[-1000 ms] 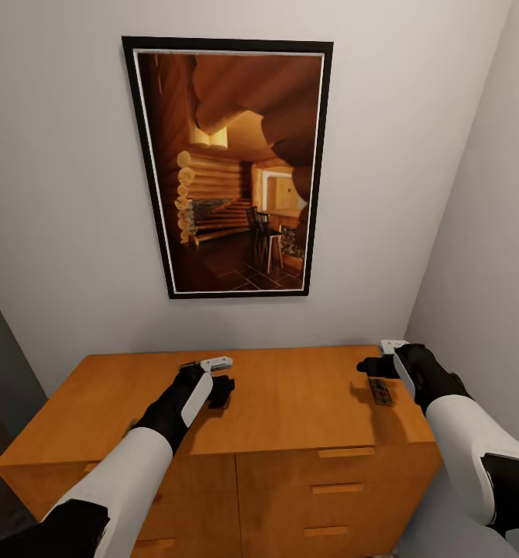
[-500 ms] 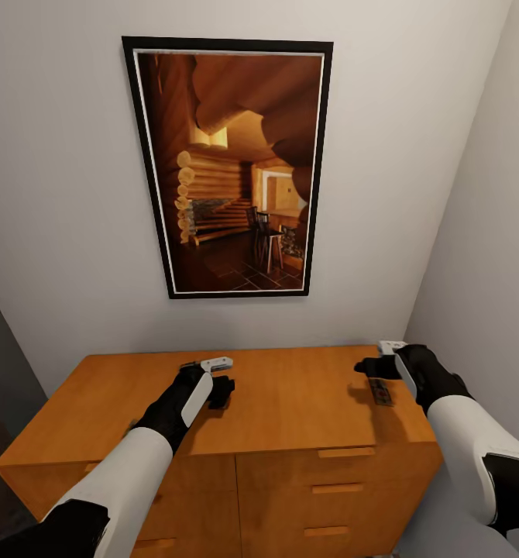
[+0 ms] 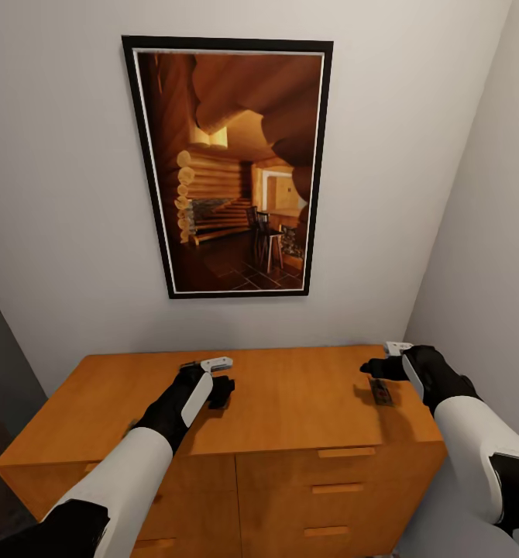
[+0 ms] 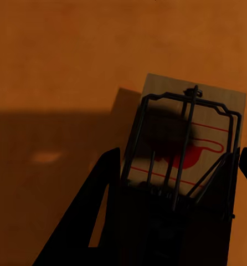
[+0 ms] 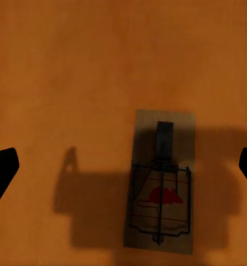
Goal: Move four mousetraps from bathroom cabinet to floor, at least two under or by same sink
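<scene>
Head view: I stand before the cabinet (image 3: 290, 411), a low orange-brown wooden chest with a flat top and drawer fronts bearing matching bar handles. Above it, on a pale wall, hangs a black-framed picture (image 3: 228, 167) of a log-cabin interior.

My left gripper (image 3: 219, 391) rests low over the cabinet top, a little left of the middle. In the left wrist view its dark fingers (image 4: 93, 208) lie either side of a mousetrap (image 4: 187, 147), a tan board with a black wire spring bar and a red mouse mark, held between them off the wood. The near end of the board sits between the fingers, under the gripper's shadow.

My right gripper (image 3: 383, 369) hovers over the right end of the cabinet top, near the side wall. A second mousetrap (image 3: 380, 391) lies flat just below it on the wood, about midway between the back and front edges. In the right wrist view this second mousetrap (image 5: 162, 183) lies apart from both fingertips (image 5: 1, 169), which stand far to either side at the picture's edges: this claw is spread wide and grips nothing. The trap's shadow-darkened board points its red mark toward the camera.
</scene>
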Available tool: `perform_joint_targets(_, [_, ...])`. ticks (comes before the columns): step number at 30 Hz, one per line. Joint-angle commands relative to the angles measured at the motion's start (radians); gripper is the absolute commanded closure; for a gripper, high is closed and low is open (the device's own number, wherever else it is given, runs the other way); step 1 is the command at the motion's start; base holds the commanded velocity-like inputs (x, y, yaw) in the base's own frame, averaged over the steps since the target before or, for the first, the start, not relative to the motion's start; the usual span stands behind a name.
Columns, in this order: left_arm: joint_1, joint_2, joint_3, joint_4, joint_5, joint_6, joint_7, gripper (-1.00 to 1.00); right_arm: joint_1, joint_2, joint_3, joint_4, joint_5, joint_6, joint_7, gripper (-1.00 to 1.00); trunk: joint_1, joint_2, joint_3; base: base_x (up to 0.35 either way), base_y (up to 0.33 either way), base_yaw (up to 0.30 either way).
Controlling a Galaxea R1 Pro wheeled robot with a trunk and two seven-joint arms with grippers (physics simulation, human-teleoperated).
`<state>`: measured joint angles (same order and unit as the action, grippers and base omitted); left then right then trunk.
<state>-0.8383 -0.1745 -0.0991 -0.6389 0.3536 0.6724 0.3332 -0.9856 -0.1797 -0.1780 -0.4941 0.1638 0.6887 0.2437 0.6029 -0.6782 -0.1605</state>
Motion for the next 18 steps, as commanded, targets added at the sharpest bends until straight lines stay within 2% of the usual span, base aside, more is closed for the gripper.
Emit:
perform_joint_targets(1, [-0.001,0.0,-0.002,-0.001,0.01,0.003,0.009,1.0,-0.001,0.0,-0.006,-0.001,0.011,0.004,0.008,-1.0,0.004,-0.009,-0.005,0.0,0.0,0.0])
perform_joint_targets(5, [-0.001,0.0,-0.001,-0.001,0.01,0.003,0.009,1.0,-0.001,0.0,-0.006,-0.001,0.011,0.005,0.008,-1.0,0.02,-0.037,-0.018,0.0,0.0,0.0])
perform_joint_targets(13, [-0.001,0.0,-0.001,-0.001,0.01,0.003,0.009,1.0,-0.001,0.0,-0.006,0.0,0.011,0.009,0.006,-1.0,0.02,-0.037,-0.018,0.0,0.0,0.0])
perform_joint_targets(18, [-0.001,0.0,-0.002,-0.002,0.01,0.001,0.009,1.0,-0.001,0.0,-0.007,0.01,0.011,0.045,0.006,-1.0,0.02,-0.037,-0.018,0.0,0.0,0.0])
